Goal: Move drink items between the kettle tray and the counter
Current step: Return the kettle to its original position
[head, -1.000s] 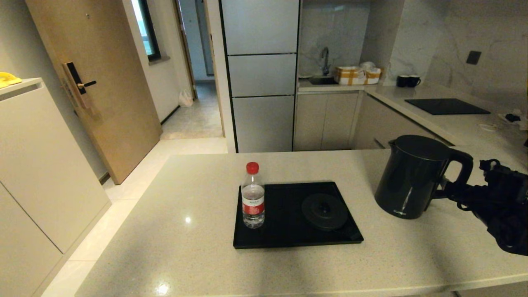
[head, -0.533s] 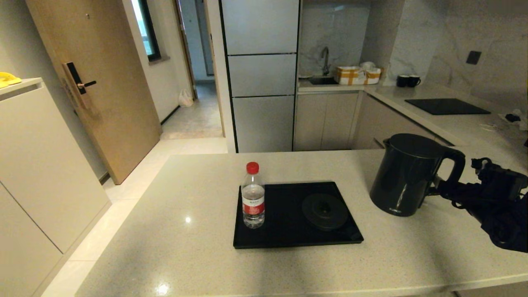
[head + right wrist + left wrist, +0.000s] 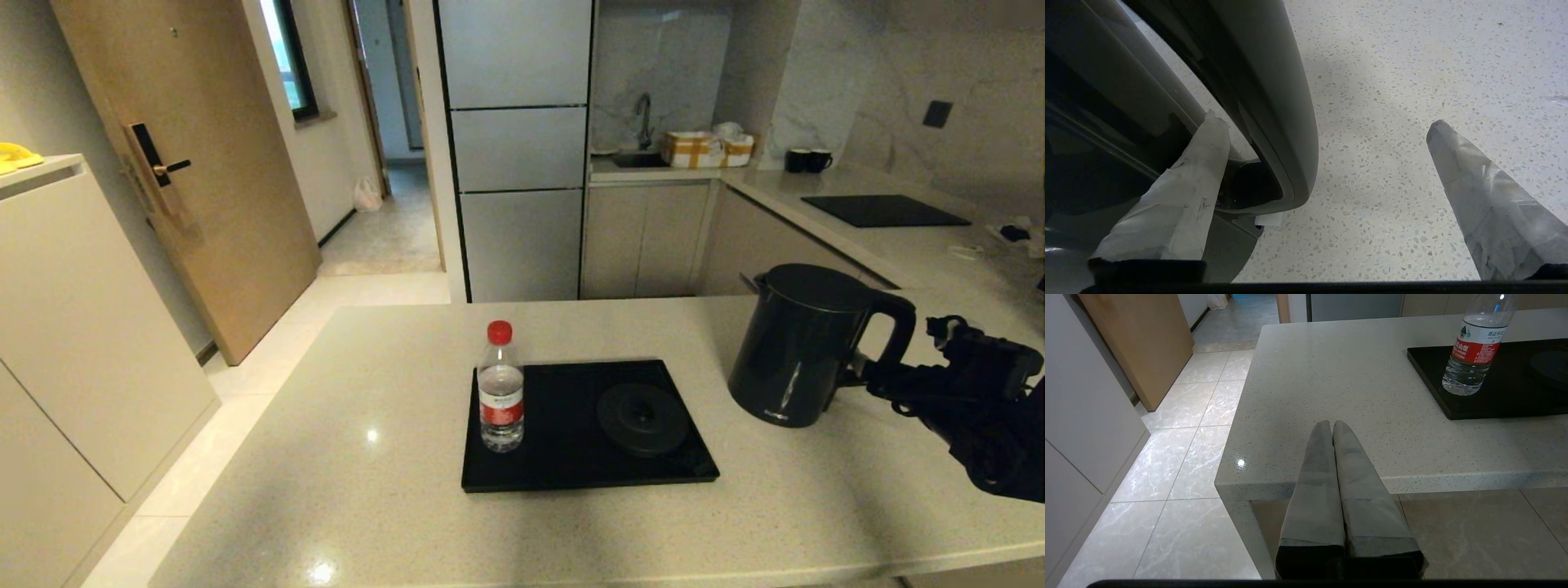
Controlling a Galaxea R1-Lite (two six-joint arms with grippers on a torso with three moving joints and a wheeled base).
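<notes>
The tall black kettle is on the beige counter to the right of the kettle tray, standing upright. My right gripper is at its loop handle, open: one finger sits inside the loop against the handle, the other stands far off over the counter. The water bottle with red cap stands upright on the tray's left end, beside the round base disc, which has nothing on it. My left gripper is shut and parked by the counter's front left corner, well short of the bottle.
A black cooktop panel and two small black mugs are on the far counter at the right. A sink and white boxes bound with yellow tape are behind. The counter drops to tiled floor on the left and front.
The kettle and my right gripper have shifted left, towards the tray. The bottle and tray have not moved.
</notes>
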